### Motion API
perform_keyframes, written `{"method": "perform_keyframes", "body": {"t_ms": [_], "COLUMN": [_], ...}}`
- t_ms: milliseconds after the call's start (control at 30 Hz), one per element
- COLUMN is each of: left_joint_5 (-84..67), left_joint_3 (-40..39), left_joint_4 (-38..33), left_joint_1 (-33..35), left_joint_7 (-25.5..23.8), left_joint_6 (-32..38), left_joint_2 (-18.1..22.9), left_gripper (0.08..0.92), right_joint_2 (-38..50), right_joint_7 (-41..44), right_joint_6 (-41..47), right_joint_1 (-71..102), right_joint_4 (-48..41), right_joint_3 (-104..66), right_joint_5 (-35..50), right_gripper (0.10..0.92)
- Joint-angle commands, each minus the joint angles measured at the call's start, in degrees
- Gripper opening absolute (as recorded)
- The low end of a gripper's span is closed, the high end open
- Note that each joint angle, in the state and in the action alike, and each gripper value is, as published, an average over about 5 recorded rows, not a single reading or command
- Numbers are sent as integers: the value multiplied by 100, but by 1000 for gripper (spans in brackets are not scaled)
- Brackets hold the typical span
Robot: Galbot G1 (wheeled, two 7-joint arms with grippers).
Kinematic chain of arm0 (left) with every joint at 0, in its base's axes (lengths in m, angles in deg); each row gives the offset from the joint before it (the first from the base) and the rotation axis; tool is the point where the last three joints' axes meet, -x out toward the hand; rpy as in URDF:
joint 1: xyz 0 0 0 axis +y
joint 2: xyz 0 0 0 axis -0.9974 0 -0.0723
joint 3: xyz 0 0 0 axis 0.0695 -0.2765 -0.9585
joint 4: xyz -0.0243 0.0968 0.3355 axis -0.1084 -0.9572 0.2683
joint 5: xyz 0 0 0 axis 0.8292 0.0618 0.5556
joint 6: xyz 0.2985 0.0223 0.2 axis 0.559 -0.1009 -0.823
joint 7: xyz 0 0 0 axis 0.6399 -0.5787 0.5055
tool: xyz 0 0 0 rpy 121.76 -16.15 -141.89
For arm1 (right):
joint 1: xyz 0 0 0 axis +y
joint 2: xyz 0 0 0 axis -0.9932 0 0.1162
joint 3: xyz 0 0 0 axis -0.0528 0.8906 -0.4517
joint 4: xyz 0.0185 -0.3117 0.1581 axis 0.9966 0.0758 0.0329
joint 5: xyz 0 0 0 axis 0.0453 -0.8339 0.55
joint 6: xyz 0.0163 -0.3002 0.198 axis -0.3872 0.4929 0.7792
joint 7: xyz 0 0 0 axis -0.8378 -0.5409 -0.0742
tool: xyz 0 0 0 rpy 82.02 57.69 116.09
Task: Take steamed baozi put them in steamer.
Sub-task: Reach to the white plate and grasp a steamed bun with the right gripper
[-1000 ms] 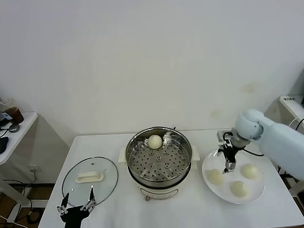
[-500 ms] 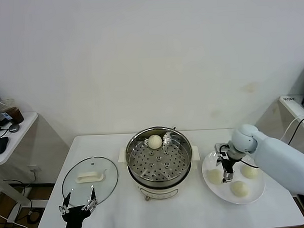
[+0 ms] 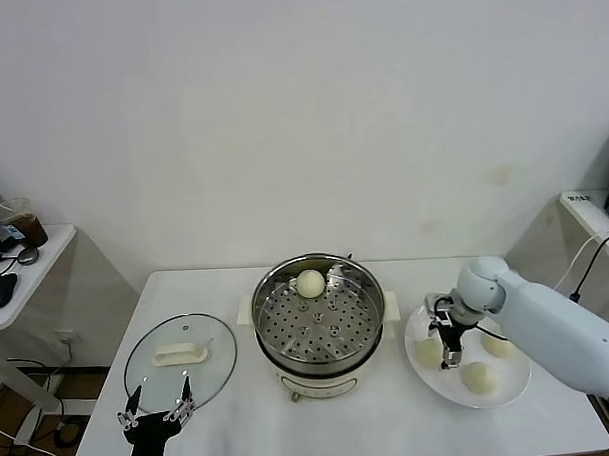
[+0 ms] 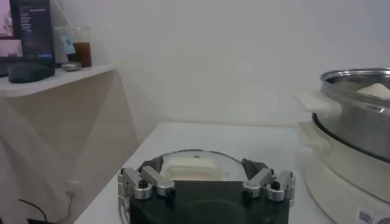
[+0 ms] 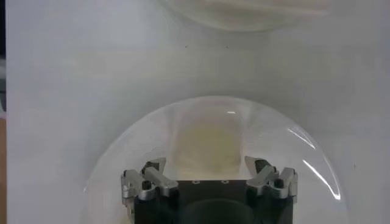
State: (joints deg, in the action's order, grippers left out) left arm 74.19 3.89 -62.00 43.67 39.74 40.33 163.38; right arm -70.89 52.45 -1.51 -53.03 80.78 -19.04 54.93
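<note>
One baozi in the steamer, three on the plate.

A baozi (image 3: 309, 283) lies at the far side of the steamer (image 3: 319, 322); three baozi (image 3: 479, 377) sit on the white plate (image 3: 512, 389) to its right. The right gripper (image 3: 449, 355), fingers spread wide, hangs over the plate's leftmost bun. The left gripper (image 3: 154, 417), open, waits near the glass lid (image 3: 181, 356).

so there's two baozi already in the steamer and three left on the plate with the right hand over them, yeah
Not quite: the steamer holds one baozi, not two, as the head view shows. The rest stands: three baozi lie on the plate, and the right hand is over them, open. The left hand waits near the table's front edge.
</note>
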Motion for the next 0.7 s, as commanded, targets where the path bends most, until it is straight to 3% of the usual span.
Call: {"method": "perform_keyframes", "body": {"t_ms": [33, 200, 467, 700], "left_joint_5": [2, 3, 10, 11], "left_joint_3": [-3, -4, -22, -35], "left_joint_4": [1, 4, 15, 19], "left_joint_1": [-1, -10, -19, -31], "left_joint_7": [2, 1, 3, 11], "left_joint_6": [3, 1, 0, -4], "left_joint_2": [-2, -3, 2, 18], "left_gripper": [823, 823, 823, 823], "right_joint_2": [-48, -50, -31, 140], "right_joint_7": [-35, 61, 68, 110], "right_joint_6": [-72, -49, -6, 43], "right_joint_1": [44, 41, 44, -103], "right_joint_4": [-70, -79, -76, 21], "right_joint_3": [-20, -28, -45, -125], "right_joint_5": [-46, -55, 4, 95], "right_gripper": [823, 798, 586, 498]}}
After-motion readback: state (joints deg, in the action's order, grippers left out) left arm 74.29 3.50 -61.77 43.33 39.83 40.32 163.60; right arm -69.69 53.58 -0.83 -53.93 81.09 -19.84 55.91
